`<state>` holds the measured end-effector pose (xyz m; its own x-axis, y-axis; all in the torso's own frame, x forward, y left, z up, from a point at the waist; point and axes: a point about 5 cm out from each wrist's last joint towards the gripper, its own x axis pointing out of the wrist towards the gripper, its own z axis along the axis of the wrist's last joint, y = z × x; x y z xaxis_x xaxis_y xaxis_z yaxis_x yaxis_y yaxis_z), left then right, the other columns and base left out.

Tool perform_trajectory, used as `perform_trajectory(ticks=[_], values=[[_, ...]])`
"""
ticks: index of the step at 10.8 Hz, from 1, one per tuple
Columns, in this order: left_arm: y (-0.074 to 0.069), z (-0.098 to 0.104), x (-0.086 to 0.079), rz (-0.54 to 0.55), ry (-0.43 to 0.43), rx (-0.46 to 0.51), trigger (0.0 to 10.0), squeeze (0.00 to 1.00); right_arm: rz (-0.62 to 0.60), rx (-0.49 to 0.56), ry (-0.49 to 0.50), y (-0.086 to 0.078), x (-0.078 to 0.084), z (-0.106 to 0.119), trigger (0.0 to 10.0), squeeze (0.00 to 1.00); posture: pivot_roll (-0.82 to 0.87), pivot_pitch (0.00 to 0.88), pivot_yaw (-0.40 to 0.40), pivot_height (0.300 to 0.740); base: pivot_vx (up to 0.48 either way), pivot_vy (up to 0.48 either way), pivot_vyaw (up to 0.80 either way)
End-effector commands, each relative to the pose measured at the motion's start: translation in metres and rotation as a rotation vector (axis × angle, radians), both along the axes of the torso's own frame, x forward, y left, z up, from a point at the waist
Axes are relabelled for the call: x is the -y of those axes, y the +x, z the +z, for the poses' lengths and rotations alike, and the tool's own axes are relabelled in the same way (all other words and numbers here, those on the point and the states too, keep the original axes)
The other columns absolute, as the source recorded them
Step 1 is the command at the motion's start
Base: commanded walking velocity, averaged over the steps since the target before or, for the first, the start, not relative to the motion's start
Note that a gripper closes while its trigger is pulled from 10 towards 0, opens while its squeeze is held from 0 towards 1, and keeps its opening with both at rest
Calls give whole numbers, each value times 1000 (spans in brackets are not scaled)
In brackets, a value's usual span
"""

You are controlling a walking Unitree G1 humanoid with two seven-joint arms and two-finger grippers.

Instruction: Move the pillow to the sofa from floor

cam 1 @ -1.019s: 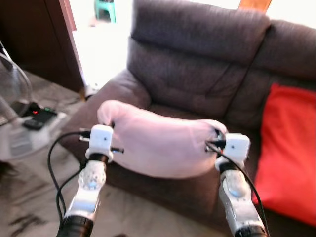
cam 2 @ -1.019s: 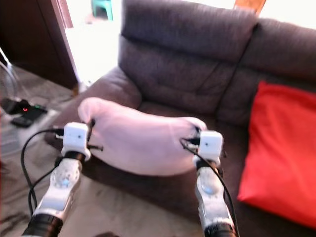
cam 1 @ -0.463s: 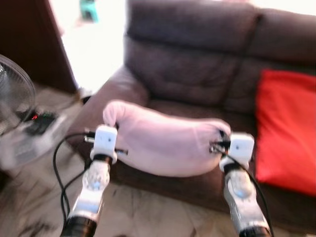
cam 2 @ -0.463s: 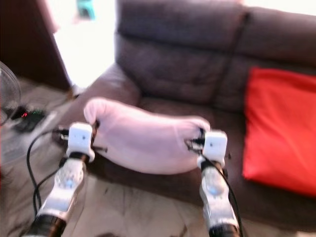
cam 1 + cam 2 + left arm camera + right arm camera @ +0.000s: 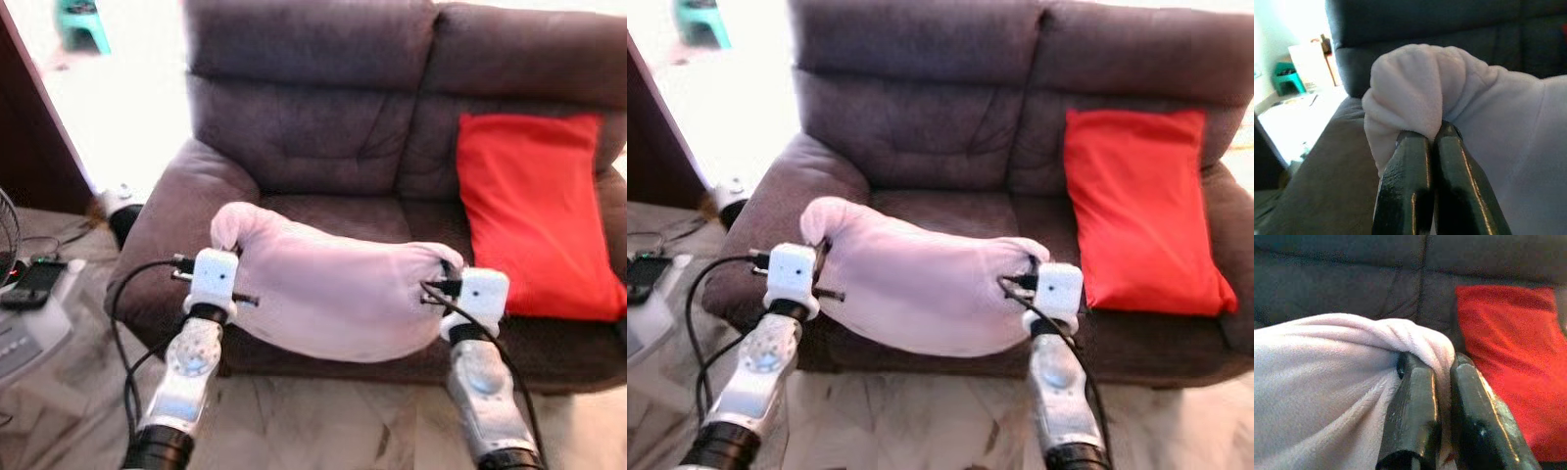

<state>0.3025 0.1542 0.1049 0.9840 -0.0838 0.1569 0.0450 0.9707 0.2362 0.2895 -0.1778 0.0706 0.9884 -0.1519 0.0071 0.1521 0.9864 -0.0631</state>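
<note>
Pillow (image 5: 333, 299) is held off the floor, at the front edge of the sofa (image 5: 294, 147) seat. Left gripper (image 5: 1432, 134) and right gripper (image 5: 1442, 360): fingers clamped on bunched corner fabric only. Risk: thin pinch slips w/ sag; early release drops pillow short of seat. Red cushion (image 5: 534, 215) sits nearby.

The pillow (image 5: 333, 294) hangs before the sofa (image 5: 294, 127), a cushion (image 5: 534, 211) on its right seat.
</note>
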Motion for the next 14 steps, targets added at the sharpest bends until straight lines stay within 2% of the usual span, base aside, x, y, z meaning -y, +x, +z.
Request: perform_trajectory(ticks=[1,6,14], values=[[1,8,-5,12,-35,34,10000,0,-45,54,-8,3,11,11,10000,0,79,26,-59,740,0,0,0],[2,8,-2,4,-46,20,10000,0,-36,54,-9,4,9,12,10000,0,78,36,-63,740,0,0,0],[4,16,-3,9,-54,44,10000,0,-23,65,-17,7,8,17,10000,0,78,50,-66,740,253,0,0]])
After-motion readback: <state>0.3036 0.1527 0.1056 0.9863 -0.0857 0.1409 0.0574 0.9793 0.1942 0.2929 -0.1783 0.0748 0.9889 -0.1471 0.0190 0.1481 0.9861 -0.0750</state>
